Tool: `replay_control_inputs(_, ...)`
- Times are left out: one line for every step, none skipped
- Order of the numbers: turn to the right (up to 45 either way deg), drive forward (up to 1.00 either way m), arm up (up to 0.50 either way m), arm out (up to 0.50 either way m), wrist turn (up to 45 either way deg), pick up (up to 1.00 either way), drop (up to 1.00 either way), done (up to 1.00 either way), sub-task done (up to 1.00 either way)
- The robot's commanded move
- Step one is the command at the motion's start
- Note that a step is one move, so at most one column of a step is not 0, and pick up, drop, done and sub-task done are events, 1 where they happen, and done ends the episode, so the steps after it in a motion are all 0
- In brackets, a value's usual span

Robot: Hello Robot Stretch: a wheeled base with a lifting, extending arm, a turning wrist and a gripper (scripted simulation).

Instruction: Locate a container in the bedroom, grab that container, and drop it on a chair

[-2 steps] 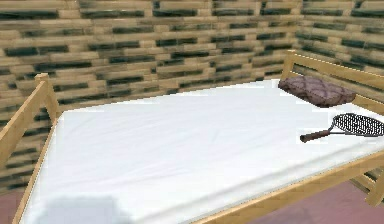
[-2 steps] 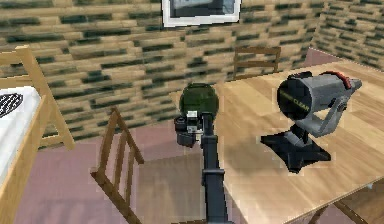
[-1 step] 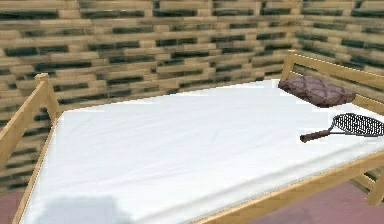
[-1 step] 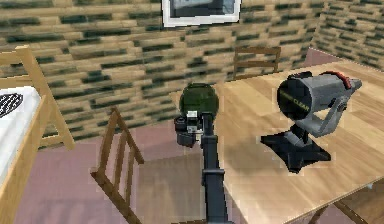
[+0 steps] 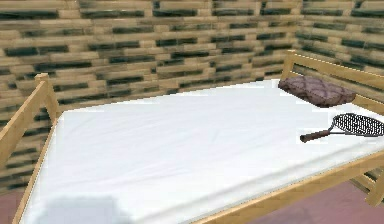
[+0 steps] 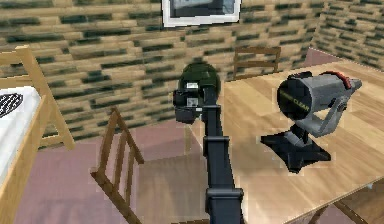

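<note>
In the arm side view my arm rises from the bottom edge, with the gripper (image 6: 190, 98) at its far end. A dark green round thing (image 6: 201, 76) hangs there with wall and floor behind it, just off the table's left corner, so the gripper holds it. Its shape could be a small container. A wooden chair (image 6: 121, 168) with a slatted back stands on the floor just left of the arm. A second wooden chair (image 6: 256, 60) stands behind the table by the brick wall.
A wooden table (image 6: 260, 150) right of the arm carries a dark grey lamp-like object (image 6: 312, 108). A wood-framed bed (image 5: 170, 140) with a white sheet holds a brown pillow (image 5: 316, 91) and a racket (image 5: 350, 126). Brick walls stand behind both.
</note>
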Motion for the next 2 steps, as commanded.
replay_control_inputs(0.0,0.00,0.14,0.00,0.0,0.00,0.00,0.00,0.00)
replay_control_inputs(0.0,0.00,0.00,0.00,-45.0,0.00,0.00,0.00,0.00)
